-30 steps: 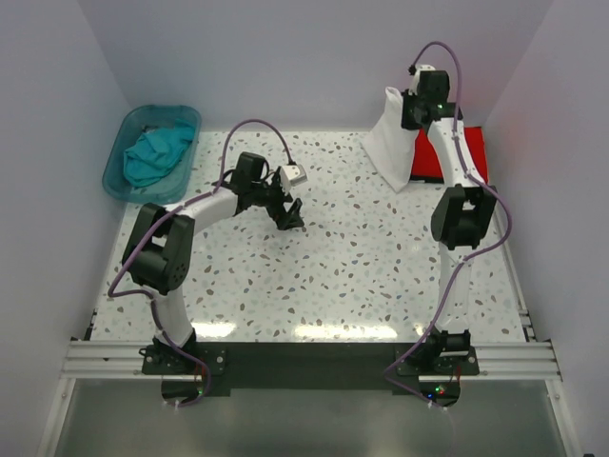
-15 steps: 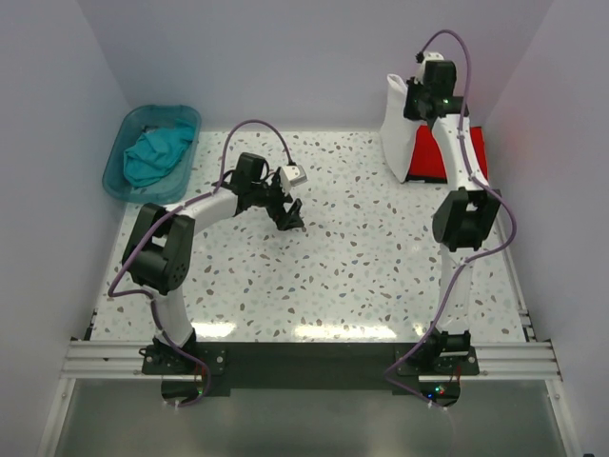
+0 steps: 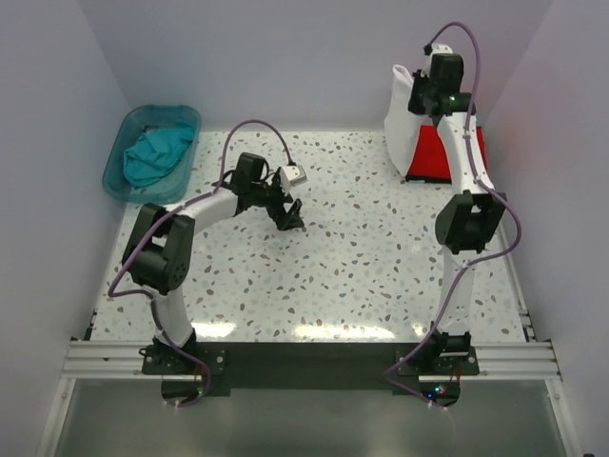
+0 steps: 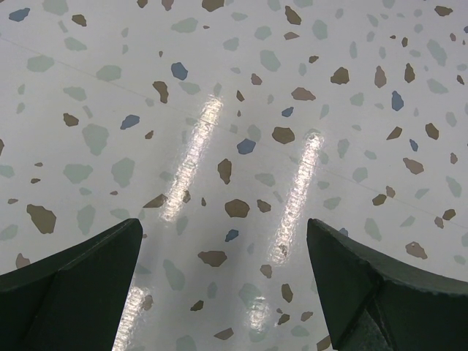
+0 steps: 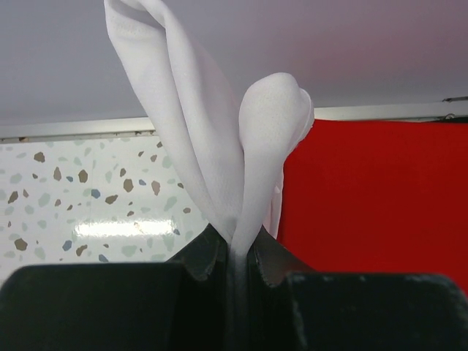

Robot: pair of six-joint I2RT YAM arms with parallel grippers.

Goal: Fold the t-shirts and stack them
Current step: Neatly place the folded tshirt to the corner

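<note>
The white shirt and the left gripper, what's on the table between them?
Nothing: in the top external view only bare speckled table lies between the left gripper and the white shirt, which the right gripper holds up, pinched.

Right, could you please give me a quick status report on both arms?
Left pincer open, empty, above table. Right pincer shut on white shirt, hanging beside red shirt. Teal shirt in tub.

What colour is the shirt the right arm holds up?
A white shirt, clearest in the right wrist view.
</note>
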